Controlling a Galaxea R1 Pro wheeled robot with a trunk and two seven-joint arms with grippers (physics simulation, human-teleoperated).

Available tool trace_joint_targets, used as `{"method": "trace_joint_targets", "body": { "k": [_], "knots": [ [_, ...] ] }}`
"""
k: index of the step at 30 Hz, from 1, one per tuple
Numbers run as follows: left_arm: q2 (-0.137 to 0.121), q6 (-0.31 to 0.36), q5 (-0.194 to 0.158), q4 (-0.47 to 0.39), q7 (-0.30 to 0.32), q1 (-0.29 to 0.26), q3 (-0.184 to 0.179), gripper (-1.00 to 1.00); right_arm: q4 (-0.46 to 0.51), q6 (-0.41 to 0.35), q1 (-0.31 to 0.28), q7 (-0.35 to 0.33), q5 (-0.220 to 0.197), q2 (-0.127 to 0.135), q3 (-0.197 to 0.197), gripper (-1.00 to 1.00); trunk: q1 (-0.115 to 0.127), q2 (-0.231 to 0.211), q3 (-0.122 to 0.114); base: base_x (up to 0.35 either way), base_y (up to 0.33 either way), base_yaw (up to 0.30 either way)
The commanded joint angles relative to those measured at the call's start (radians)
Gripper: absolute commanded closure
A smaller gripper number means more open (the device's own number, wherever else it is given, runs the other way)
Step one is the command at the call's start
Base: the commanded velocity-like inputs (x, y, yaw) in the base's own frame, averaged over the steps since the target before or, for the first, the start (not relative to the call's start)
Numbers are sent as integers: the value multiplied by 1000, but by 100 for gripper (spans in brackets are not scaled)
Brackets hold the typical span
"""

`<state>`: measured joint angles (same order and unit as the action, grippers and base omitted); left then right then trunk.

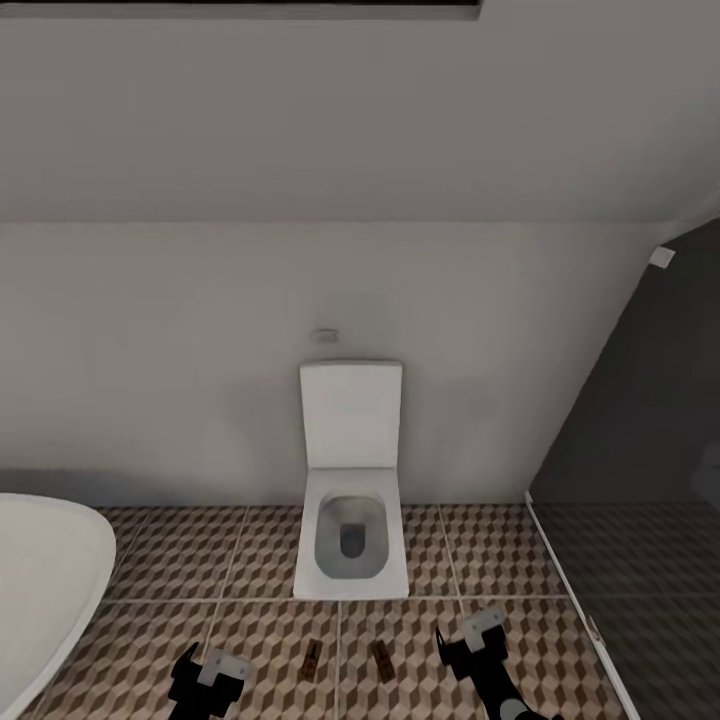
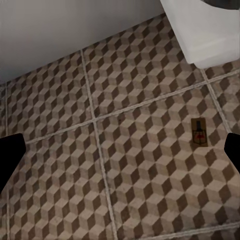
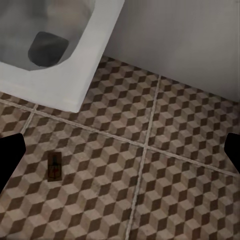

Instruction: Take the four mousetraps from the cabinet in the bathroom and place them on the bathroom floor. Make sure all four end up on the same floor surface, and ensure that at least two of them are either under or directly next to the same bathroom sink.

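Mousetraps, two small brown wooden boards (image 1: 311, 660) (image 1: 382, 656), lie flat on the cube-patterned brown and beige tiled bathroom floor (image 1: 260, 560) before the white square toilet (image 1: 351, 540), seemingly just set down. Left end effector (image 1: 205, 672) and right end effector (image 1: 470, 635) hover wide and empty either side, probably freed to fetch more.

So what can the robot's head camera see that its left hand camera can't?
Head view alone: the toilet's raised lid, the bowl's inside, a white tub edge, the dark shower area, two mousetraps side by side, and both grippers, left and right, open and empty.

Left wrist view alone: a close look at one mousetrap, showing its wire and red mark.

Both: the cube-patterned bathroom floor, the toilet's base and the pale wall.
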<state>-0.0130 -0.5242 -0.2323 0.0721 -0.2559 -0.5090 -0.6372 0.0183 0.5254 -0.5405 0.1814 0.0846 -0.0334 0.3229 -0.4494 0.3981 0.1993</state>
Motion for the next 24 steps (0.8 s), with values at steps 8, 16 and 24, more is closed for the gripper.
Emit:
{"method": "trace_joint_targets", "body": {
  "k": [8, 16, 24],
  "knots": [
    [1, -5, -7, 3, -1, -1, -9, -100, -1, 1, -1, 10, 9, 0, 4, -100, -1, 2, -11, 0, 0, 0],
    [1, -5, -7, 3, -1, -1, -9, -100, -1, 1, -1, 10, 9, 0, 4, -100, -1, 2, -24, 0, 0, 0],
    [1, -5, -7, 3, -1, -1, -9, -100, -1, 1, -1, 10, 9, 0, 4, -100, -1, 2, -37, 0, 0, 0]
  ]
}}
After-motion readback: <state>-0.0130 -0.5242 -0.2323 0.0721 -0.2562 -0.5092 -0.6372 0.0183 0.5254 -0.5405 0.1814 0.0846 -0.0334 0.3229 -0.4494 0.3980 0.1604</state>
